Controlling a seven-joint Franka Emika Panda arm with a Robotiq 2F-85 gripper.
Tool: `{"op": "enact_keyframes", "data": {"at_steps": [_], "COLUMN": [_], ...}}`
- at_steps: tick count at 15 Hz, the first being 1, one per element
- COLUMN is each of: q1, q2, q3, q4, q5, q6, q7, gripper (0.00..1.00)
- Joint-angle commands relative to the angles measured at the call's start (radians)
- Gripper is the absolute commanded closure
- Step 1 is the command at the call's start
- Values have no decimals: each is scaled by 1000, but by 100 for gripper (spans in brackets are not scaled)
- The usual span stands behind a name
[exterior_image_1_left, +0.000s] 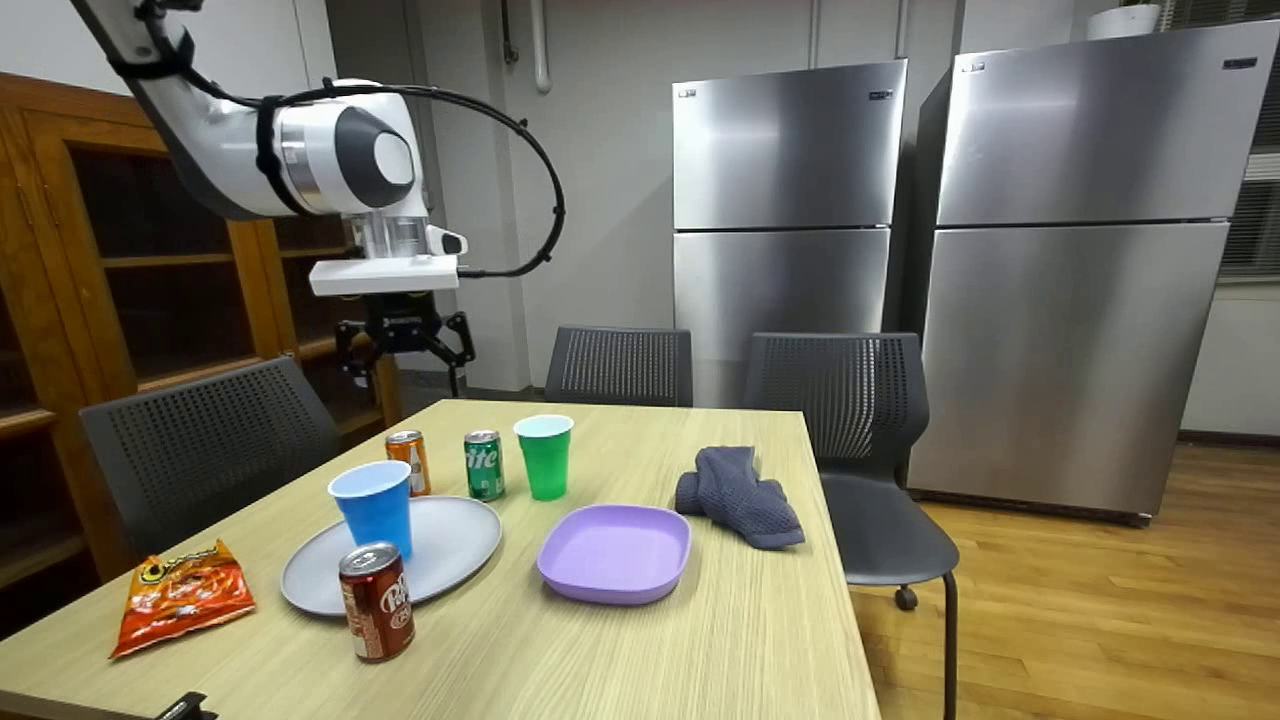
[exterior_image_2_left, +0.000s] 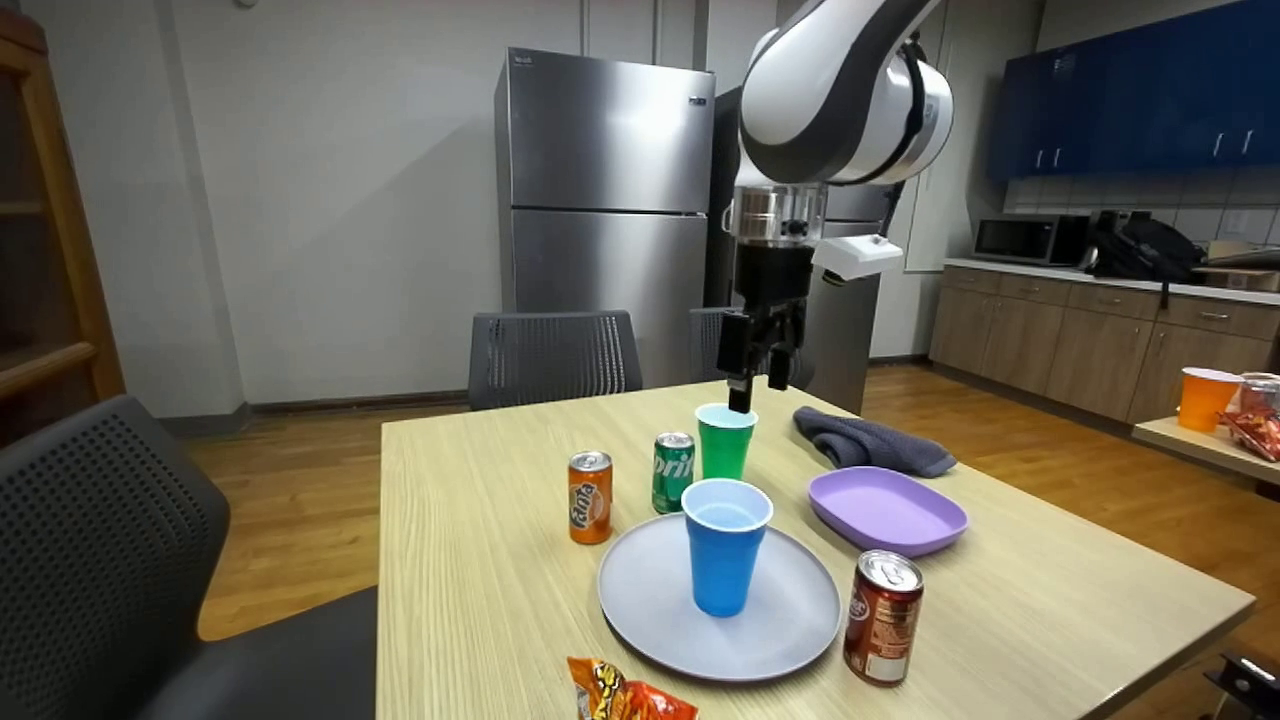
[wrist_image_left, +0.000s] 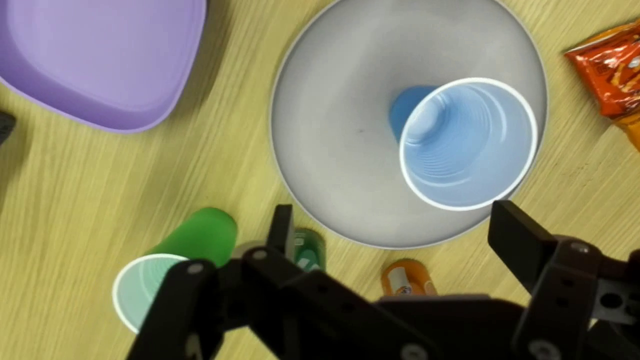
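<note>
Black tool above desk — jaws spread wide apart. Blue cup upright on grey plate; Sprite can, Fanta can and green cup standing near plate. Exact tool height over cups — hard to judge from these angles.

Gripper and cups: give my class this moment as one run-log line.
gripper: open, holding nothing; blue cup: upright on gray plate; green cup: upright on table

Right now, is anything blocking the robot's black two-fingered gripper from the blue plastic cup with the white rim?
Nothing that I can see. The open gripper hangs above the pale wood-grain table, and the blue cup stands upright on the round gray plate, with no other object visible between them.
</note>
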Motion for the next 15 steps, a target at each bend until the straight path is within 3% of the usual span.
{"op": "enact_keyframes", "data": {"at_steps": [1,3,4,14,15], "q1": [-24,-32,-30,-37,-27], "q2": [32,33,23,30,40], "q3": [-39,-66,-50,-65,-77], "q4": [66,67,37,46,57], "q5": [-2,-13,-3,-4,-35], "q6": [-46,-33,-6,-6,-23], "q7": [83,123,69,97,144], "gripper": [0,0,0,0,0]}}
